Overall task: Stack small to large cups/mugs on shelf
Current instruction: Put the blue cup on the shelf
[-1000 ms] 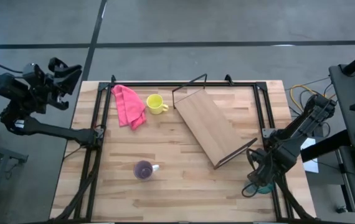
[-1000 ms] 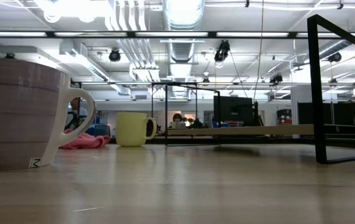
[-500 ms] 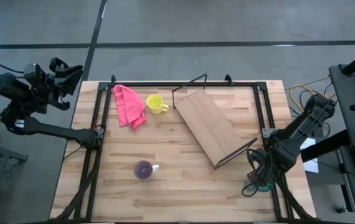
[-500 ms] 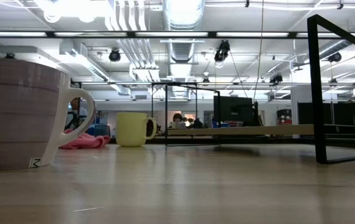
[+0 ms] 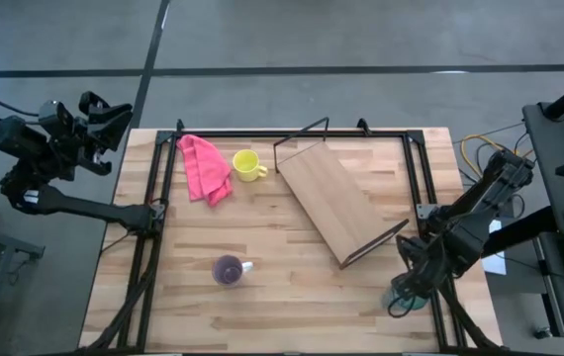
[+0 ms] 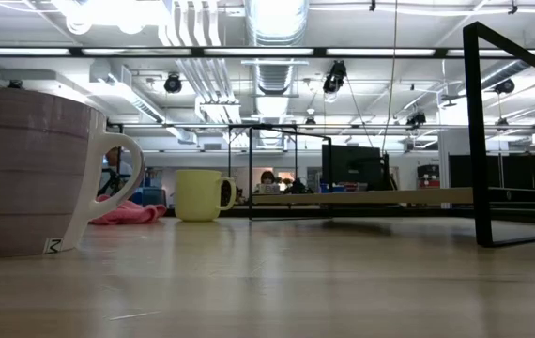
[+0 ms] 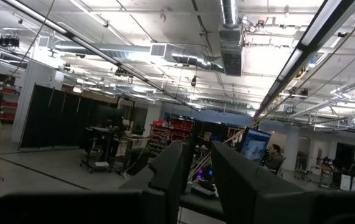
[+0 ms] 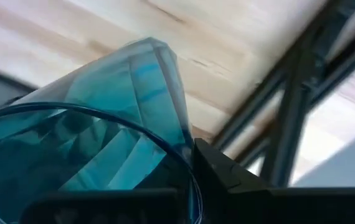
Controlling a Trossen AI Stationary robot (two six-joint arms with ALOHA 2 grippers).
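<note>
Right pincer [image 5: 406, 295] sits low at the near right corner of the slatted wooden surface [image 5: 272, 307], closed on the translucent teal plastic cup [image 8: 96, 149]. Only the right wrist view shows this clearly: the cup fills the lower left of the picture, its rim against one dark finger [image 8: 227, 177]. From overhead the cup is just a teal sliver under the arm (mostly hidden by the wrist).

Left pincer [image 5: 104, 117] hangs off the far left corner, beyond the surface edge. The left wrist view shows its two dark fingers [image 7: 171, 171] close together with only a narrow gap and nothing between them, pointing into the room.

The light-brown wooden shelf board with thin black wire frame [image 5: 336, 203] lies diagonally right of centre, nothing on it. The yellow handled mug [image 5: 247, 165] stands near the far edge, just beside the crumpled pink cloth [image 5: 205, 168]. The purple mug with pale handle [image 5: 229, 269] stands alone toward the near edge, well apart from the shelf.

The low view shows neither arm; the purple mug looms at its left, with the black frame upright [image 6: 474, 141] at its right
</note>
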